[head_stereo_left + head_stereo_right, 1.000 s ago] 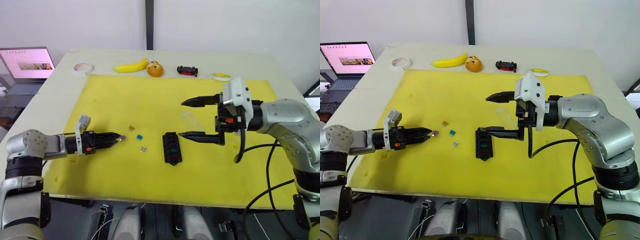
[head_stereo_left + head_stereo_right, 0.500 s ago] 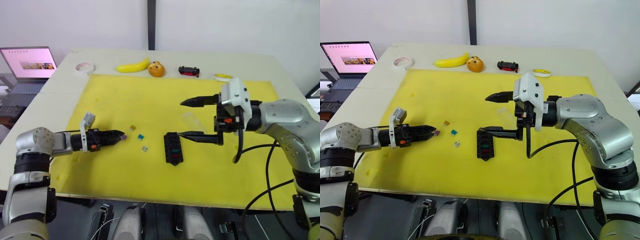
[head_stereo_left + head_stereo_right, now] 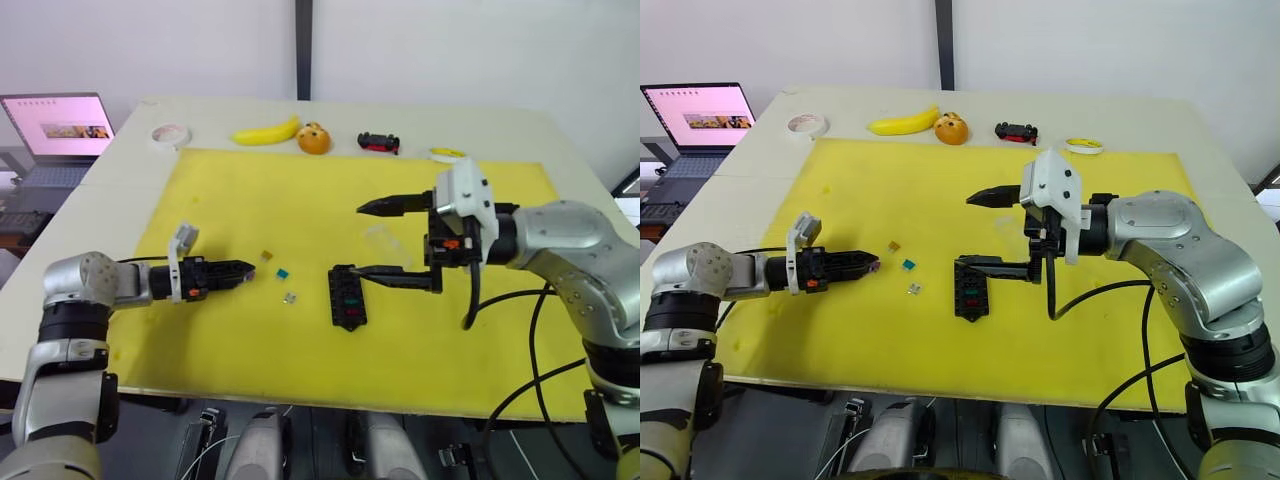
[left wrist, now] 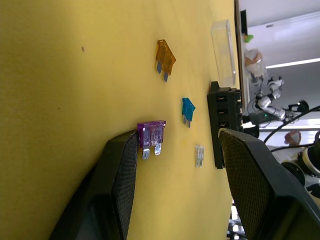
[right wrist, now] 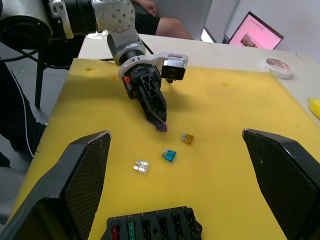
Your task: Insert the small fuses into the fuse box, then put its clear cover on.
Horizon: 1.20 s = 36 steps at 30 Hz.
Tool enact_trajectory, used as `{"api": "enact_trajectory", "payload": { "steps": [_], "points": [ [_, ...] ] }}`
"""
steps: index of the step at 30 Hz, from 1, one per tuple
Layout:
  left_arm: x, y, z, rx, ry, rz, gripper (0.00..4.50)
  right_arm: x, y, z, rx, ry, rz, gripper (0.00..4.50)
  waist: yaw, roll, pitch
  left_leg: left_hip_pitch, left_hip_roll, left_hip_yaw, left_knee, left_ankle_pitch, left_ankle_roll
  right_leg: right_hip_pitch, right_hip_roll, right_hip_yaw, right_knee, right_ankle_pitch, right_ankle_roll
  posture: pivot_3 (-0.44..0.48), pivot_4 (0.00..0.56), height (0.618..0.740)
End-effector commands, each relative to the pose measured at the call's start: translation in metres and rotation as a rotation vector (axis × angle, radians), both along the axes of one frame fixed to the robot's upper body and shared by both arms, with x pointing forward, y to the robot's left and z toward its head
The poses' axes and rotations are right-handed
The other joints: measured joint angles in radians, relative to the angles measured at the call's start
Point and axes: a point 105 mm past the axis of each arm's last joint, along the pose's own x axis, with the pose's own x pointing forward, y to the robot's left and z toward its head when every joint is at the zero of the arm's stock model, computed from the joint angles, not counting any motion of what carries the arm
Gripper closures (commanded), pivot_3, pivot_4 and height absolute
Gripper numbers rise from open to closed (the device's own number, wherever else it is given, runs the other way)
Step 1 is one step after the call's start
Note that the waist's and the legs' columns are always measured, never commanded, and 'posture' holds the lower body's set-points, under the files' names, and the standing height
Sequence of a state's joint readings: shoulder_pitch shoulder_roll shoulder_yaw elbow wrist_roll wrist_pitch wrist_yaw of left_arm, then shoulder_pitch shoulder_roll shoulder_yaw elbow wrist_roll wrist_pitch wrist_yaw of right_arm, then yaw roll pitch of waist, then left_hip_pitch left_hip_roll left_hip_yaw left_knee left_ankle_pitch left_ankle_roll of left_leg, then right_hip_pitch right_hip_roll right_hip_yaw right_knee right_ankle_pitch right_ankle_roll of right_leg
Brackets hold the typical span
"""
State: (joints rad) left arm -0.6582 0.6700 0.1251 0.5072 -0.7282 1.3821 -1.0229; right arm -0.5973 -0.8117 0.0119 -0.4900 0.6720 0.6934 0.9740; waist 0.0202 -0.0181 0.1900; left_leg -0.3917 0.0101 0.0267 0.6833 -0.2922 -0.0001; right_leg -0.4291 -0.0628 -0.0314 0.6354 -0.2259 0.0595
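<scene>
The black fuse box (image 3: 346,296) lies on the yellow mat (image 3: 250,200) with a red and a green fuse in its slots (image 5: 123,232). Loose on the mat to its left are a brown fuse (image 3: 267,256), a teal one (image 3: 282,271) and a grey-white one (image 3: 288,296). A purple fuse (image 4: 151,135) rests against one fingertip of my left gripper (image 3: 243,269), which is open and low over the mat. My right gripper (image 3: 360,239) is wide open above the box's far end. The clear cover (image 4: 223,52) lies just beyond the box.
Along the table's far edge sit a tape roll (image 3: 168,134), a banana (image 3: 265,131), an orange fruit (image 3: 314,138), a toy car (image 3: 377,141) and a yellow ring (image 3: 443,153). A laptop (image 3: 55,125) stands at the far left. A seated person (image 5: 160,20) is off the table's left side.
My left forearm has swung while its fingertips stay at the purple fuse. The right gripper has edged slightly left. The fuses and box lie as before.
</scene>
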Motion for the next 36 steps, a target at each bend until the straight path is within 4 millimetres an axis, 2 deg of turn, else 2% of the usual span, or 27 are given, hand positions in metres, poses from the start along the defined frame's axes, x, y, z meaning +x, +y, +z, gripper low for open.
{"api": "enact_trajectory", "payload": {
  "steps": [1,5,6,21,25,36],
  "points": [
    [0.0,-0.008,-0.006,0.03,-0.004,-0.036,1.81,-0.006,0.002,0.009,0.01,-0.052,0.014,0.0,0.001,0.0,0.0,0.0,0.0,0.0,0.0,0.0,0.0,0.0,0.0,0.0,0.0,0.0,0.0,0.0,0.15,0.737],
    [-0.001,-0.004,-0.008,0.043,-0.003,-0.028,1.81,-0.005,0.002,0.01,0.011,-0.054,0.013,0.0,0.004,0.0,0.0,0.0,0.0,0.0,0.0,0.0,0.0,0.0,0.0,0.0,0.0,0.0,0.0,0.0,0.15,0.737],
    [-0.003,-0.004,-0.008,0.041,-0.008,-0.04,2.34,-0.005,0.002,0.009,0.01,-0.054,0.013,0.0,0.005,0.0,0.0,0.0,0.0,0.0,0.0,0.0,0.0,0.0,0.0,0.0,0.0,0.0,0.0,0.0,0.15,0.737],
    [-0.004,0.008,-0.014,0.085,-0.022,-0.013,2.34,-0.004,0.002,0.01,0.01,-0.055,0.024,0.0,-0.006,0.0,0.0,0.0,0.001,0.0,0.0,0.0,0.0,0.0,0.0,0.0,-0.001,0.0,0.0,0.0,0.15,0.737],
    [-0.004,0.007,-0.015,0.084,-0.029,-0.018,4.17,-0.004,0.003,0.009,0.008,-0.055,0.025,0.0,-0.008,0.0,0.0,0.0,0.001,0.0,0.0,0.0,0.0,0.0,0.0,0.0,-0.001,0.0,0.0,0.0,0.15,0.737],
    [-0.005,0.01,-0.02,0.098,-0.031,-0.016,4.17,-0.004,0.003,0.009,0.005,-0.056,0.029,0.0,-0.008,0.0,0.0,0.0,0.002,0.0,0.0,0.0,0.0,0.0,0.001,0.0,-0.001,0.0,0.0,0.0,0.15,0.737]
  ]
}}
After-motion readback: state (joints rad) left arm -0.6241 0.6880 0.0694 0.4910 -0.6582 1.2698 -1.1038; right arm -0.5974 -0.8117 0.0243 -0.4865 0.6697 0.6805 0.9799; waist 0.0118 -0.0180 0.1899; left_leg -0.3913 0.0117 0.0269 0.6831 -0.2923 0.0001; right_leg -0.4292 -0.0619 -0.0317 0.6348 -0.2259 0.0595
